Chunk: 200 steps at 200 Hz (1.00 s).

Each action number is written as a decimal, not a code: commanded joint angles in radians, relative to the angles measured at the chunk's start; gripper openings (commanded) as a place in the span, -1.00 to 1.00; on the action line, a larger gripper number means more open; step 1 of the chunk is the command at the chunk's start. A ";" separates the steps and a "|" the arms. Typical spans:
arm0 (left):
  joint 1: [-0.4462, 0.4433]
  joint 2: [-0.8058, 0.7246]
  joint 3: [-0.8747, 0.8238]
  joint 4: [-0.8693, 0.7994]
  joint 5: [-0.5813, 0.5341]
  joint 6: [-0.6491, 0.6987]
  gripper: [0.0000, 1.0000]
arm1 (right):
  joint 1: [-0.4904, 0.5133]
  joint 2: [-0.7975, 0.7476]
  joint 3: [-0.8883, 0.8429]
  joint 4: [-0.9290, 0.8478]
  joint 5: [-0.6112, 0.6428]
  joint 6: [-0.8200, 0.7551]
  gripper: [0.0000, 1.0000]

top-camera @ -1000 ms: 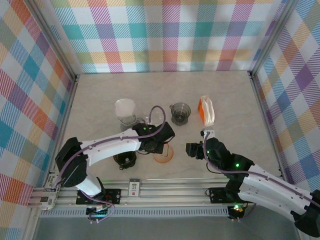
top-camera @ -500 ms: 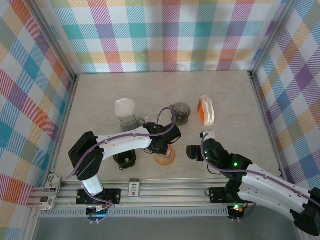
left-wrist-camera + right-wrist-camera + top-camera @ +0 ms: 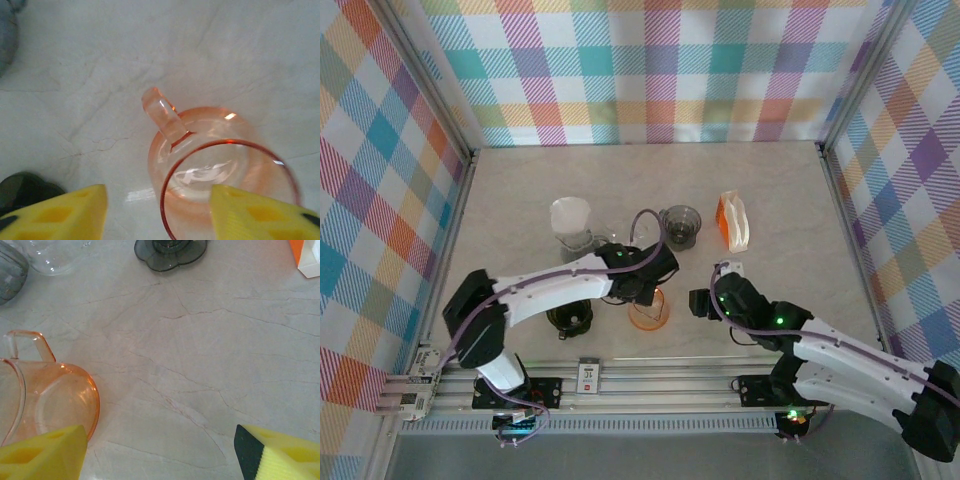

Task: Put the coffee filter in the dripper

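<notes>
Top external view: the orange dripper [image 3: 648,312] stands on the table [image 3: 790,190] near its front edge, between the two arms, mouth upward; its handle cannot be made out here. The left gripper [image 3: 648,292] hangs just over its far rim. The right gripper [image 3: 698,301] sits just beside it on the right, apart from it. The coffee filter pack [image 3: 734,222], orange and white, lies farther back and to the right, well apart from the dripper, its long axis running far to near with a slight slant. A grey dripper [image 3: 681,226] stands left of the pack. Left wrist view: the yellow fingers [image 3: 60,212] stand wide apart and clasp nothing. The orange dripper [image 3: 200,150] is upright below them, its cone axis vertical, and its handle [image 3: 162,112] points up and left in frame. Whether the right-hand pad touches the rim cannot be told. Right wrist view: the fingers [image 3: 45,450] are spread over bare table with nothing between them. The orange dripper [image 3: 60,390] is at lower left, handle on its far side, and a corner of the filter pack [image 3: 307,260] is at upper right.
</notes>
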 commanded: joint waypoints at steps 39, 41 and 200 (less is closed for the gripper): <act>-0.008 -0.355 -0.086 0.124 -0.143 -0.011 0.87 | -0.247 0.270 0.209 0.141 -0.152 -0.026 0.56; -0.008 -0.368 -0.091 0.127 -0.149 -0.012 0.90 | -0.257 0.284 0.218 0.144 -0.157 -0.026 0.56; -0.008 -0.812 -0.354 0.196 -0.278 -0.054 1.00 | -0.488 0.904 0.667 0.114 -0.273 -0.032 -0.24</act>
